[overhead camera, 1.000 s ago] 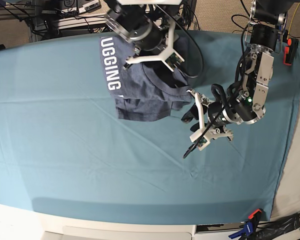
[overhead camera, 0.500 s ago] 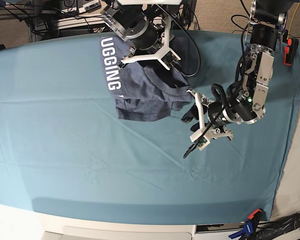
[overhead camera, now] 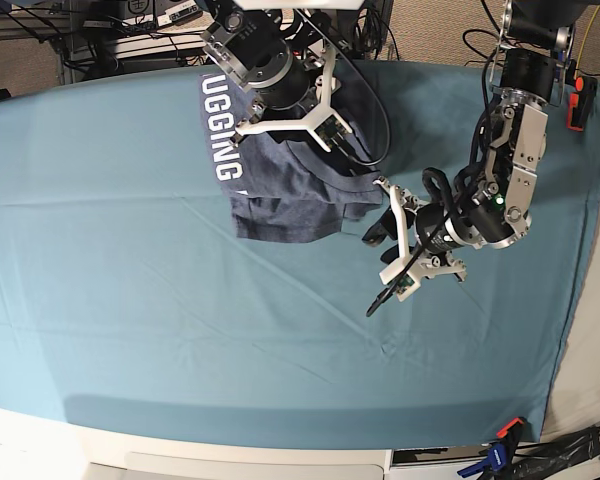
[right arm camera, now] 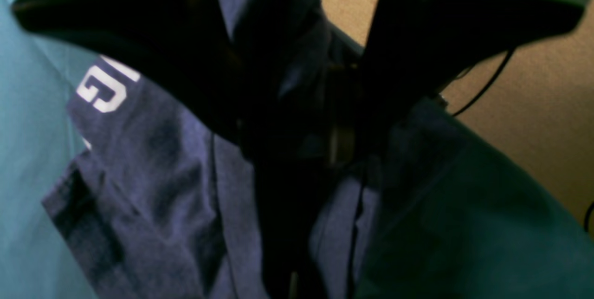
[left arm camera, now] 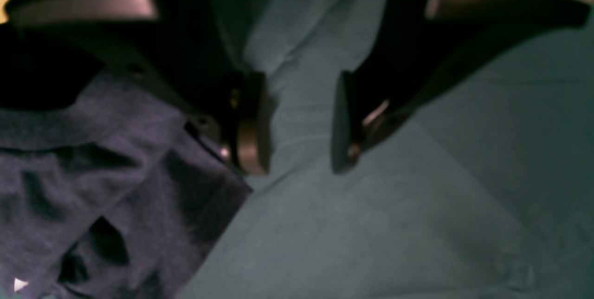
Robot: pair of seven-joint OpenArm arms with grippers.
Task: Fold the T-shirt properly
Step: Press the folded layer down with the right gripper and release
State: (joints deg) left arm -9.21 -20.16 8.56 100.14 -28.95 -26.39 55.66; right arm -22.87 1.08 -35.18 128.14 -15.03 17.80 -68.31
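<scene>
- T-shirt (overhead camera: 280, 180) lies bunched at the far side of the worktop (overhead camera: 130, 320), on the teal cloth; white lettering (overhead camera: 220, 140) shows along its one edge, rest is crumpled folds.
- Right gripper (overhead camera: 280, 125) sits over the far part of the shirt; in the right wrist view fabric runs up between its jaws, so it looks like they're pinching a fold of the T-shirt (right arm camera: 153, 173), though that area is dark.
- Left gripper (overhead camera: 395, 245) hangs just beside the shirt's near edge, jaws spread with only teal cloth between them in the left wrist view, holding nothing; shirt hem (left arm camera: 93, 173) lies just to one side.
- Step in hand, my read: get a second grip so the shirt can be spread flat.
- Do it well: slide the left jaws onto the hem edge only, avoid catching the table cloth.
- Risk: pulling before both grips are firm bunches it more.
</scene>
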